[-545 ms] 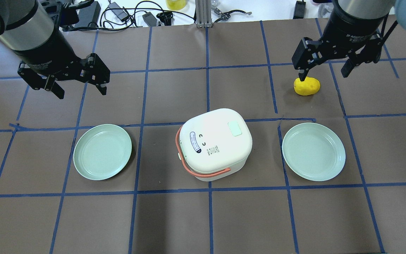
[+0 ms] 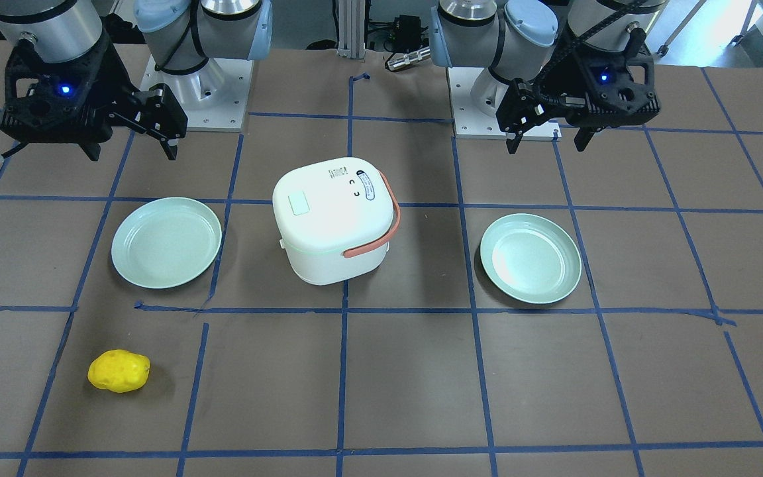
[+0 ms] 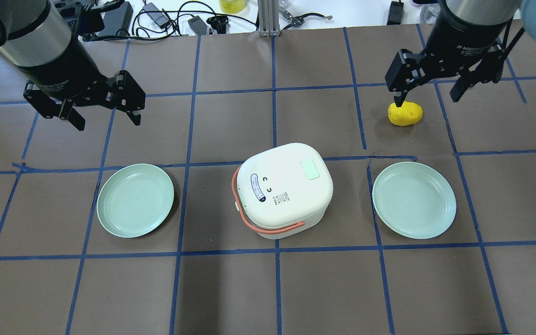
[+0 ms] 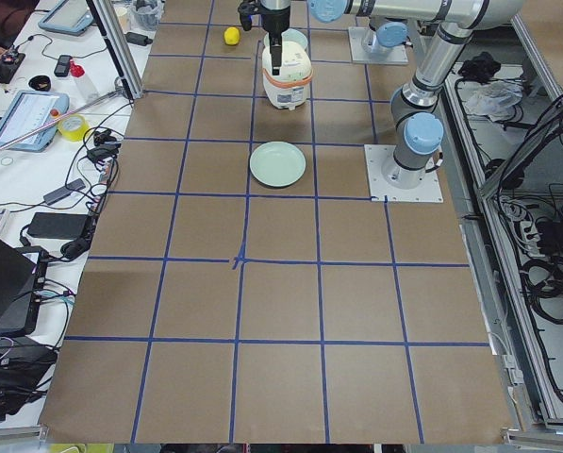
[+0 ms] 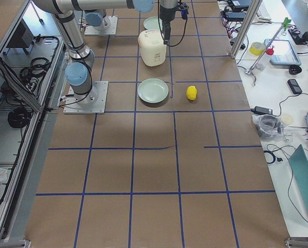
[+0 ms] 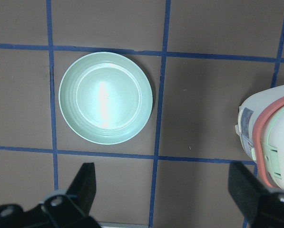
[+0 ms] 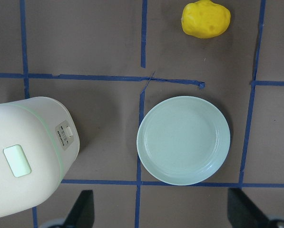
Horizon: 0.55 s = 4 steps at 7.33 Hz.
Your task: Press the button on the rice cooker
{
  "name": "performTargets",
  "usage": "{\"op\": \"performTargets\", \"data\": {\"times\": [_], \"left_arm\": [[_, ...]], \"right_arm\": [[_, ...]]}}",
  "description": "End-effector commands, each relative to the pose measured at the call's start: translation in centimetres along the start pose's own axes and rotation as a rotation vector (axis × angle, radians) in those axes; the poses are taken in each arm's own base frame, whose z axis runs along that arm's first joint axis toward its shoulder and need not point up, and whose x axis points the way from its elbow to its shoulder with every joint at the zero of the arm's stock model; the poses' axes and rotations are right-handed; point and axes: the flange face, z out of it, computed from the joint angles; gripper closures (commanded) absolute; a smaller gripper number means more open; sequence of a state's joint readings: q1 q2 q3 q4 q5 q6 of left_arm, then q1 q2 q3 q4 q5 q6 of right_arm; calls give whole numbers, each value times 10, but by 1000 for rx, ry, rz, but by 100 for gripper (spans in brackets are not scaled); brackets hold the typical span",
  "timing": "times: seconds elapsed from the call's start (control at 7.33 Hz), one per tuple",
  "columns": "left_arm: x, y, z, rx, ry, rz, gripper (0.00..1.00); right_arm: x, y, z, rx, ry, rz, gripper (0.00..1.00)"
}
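Observation:
The white rice cooker (image 3: 284, 188) with an orange handle stands mid-table, lid shut. Its pale green button (image 3: 310, 170) is on the lid's top; the button also shows in the front view (image 2: 300, 203) and the right wrist view (image 7: 17, 160). My left gripper (image 3: 108, 122) is open and empty, hovering far to the cooker's left and behind it. My right gripper (image 3: 426, 100) is open and empty, hovering far to the cooker's right, short of a yellow potato-like object (image 3: 405, 114). Neither gripper touches the cooker.
Two pale green plates lie empty on either side of the cooker, one on the left (image 3: 135, 200) and one on the right (image 3: 414, 200). Blue tape lines grid the brown table. Cables and tools lie along the far edge.
Neither arm has moved; both grippers stay open and nothing on the table has moved.

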<state>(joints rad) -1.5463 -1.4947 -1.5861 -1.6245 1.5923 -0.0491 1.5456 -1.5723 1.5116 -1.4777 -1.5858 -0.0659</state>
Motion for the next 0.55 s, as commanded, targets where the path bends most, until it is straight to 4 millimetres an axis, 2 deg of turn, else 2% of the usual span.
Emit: {"op": "performTargets", "data": {"times": [0.0,0.41], "left_arm": [[0,0,0,1,0,0,0],[0,0,0,-1,0,0,0]], "right_arm": [[1,0,-1,2,-3,-1,0],[0,-2,-7,12,3,10,0]]}}
